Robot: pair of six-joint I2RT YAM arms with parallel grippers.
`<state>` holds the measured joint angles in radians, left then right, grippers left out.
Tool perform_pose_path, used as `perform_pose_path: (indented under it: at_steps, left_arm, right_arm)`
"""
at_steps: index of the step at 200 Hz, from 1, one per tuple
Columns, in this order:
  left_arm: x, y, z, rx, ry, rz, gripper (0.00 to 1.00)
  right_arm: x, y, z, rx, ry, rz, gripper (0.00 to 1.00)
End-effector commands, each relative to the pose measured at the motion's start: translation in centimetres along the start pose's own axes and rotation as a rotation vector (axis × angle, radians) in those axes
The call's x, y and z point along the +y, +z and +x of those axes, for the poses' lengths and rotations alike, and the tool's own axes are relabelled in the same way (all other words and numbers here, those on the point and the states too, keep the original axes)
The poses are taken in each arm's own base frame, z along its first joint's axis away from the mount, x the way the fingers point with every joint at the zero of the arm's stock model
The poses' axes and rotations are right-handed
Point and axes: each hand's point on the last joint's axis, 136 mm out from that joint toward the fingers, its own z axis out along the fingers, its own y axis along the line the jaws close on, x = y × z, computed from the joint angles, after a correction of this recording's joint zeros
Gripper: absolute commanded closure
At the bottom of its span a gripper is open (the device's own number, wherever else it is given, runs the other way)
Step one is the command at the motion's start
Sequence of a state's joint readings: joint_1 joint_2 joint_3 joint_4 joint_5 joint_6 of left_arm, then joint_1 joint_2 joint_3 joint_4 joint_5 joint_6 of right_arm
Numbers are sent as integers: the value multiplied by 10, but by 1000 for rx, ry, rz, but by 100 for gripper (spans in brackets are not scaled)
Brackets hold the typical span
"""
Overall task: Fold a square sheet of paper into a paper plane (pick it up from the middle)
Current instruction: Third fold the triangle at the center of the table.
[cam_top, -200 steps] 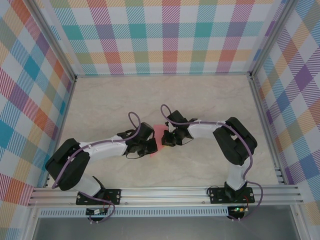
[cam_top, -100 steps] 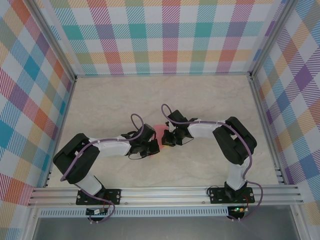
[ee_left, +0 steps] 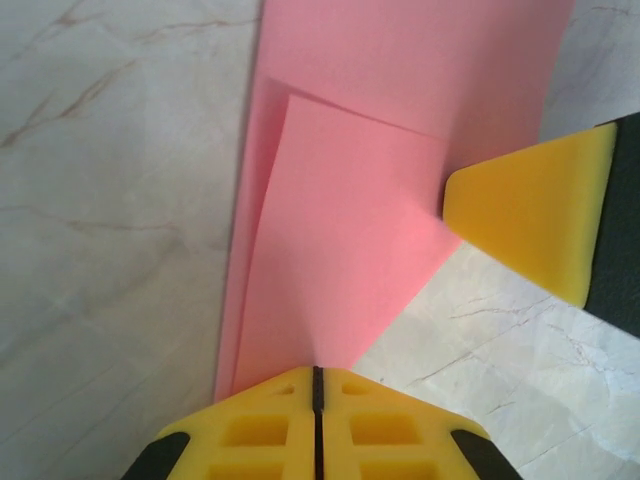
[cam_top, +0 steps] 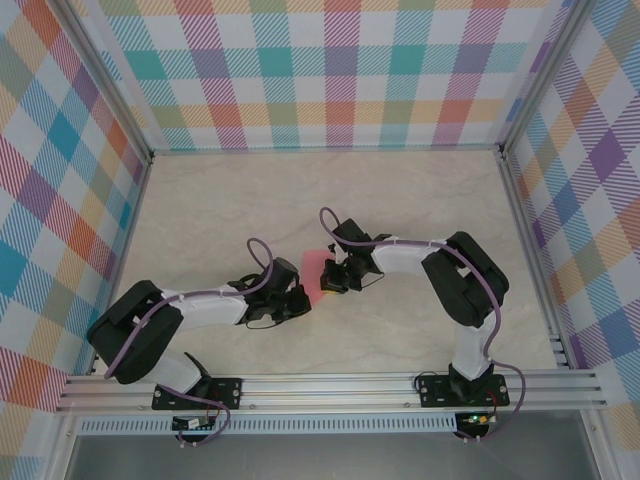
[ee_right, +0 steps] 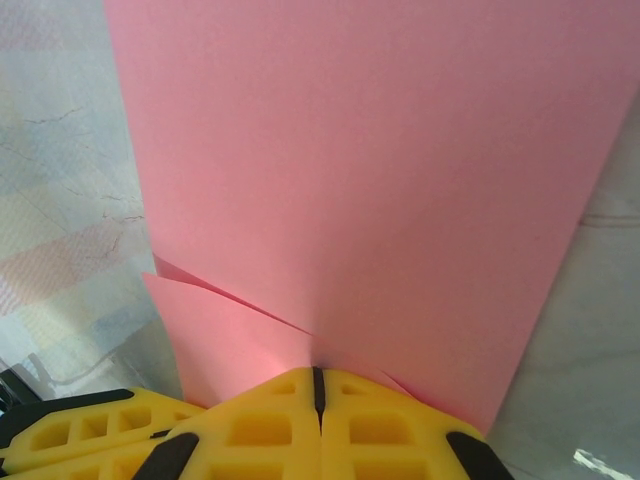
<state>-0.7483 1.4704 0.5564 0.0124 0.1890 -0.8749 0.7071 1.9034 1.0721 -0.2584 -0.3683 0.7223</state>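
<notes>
The square sheet of paper (cam_top: pixel 312 268) is salmon-pink and partly folded, and lies at the table's middle between both grippers. In the left wrist view the sheet of paper (ee_left: pixel 350 200) shows a diagonal folded flap narrowing to a point at my left gripper (ee_left: pixel 316 372), whose jaws are shut on that point. My right gripper (ee_right: pixel 318 374) is shut on the sheet's edge, where a flap lifts off the broad pink sheet of paper (ee_right: pixel 350 170). From above, the left gripper (cam_top: pixel 300 300) sits just near-left of the right gripper (cam_top: pixel 328 282). No finished paper plane is in view.
The right gripper's yellow finger (ee_left: pixel 535 215) rests against the paper's right side. A yellow finger (ee_right: pixel 70 430) of the left gripper shows at the lower left. The marble table (cam_top: pixel 400 200) is ringed by plaid walls (cam_top: pixel 340 70), with a metal rail (cam_top: pixel 330 385) along the near edge.
My left arm has drawn back toward the near edge and lowered, carrying its gripper down and slightly left. More pink paper shows above it. The right gripper has barely moved.
</notes>
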Motion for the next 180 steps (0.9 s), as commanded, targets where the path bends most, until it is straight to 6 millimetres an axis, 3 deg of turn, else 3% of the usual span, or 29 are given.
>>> perform_pose_path:
  at_steps: [1,109,159,180]
  left_arm:
    - [64,-6,37,129,-57,-219,92]
    - [83,-24,47,175,-50,-310,92]
    - [79,-26,51,221,-17,-307,92]
    - [69,-30,46,217,12,-287,92]
  right_arm:
    - [-59,20,18,56,98,199,97]
    - [-64,23,19,64,109,218,97]
    - [-63,23,17,63,110,217,98]
    - [-58,20,15,58,100,208,97]
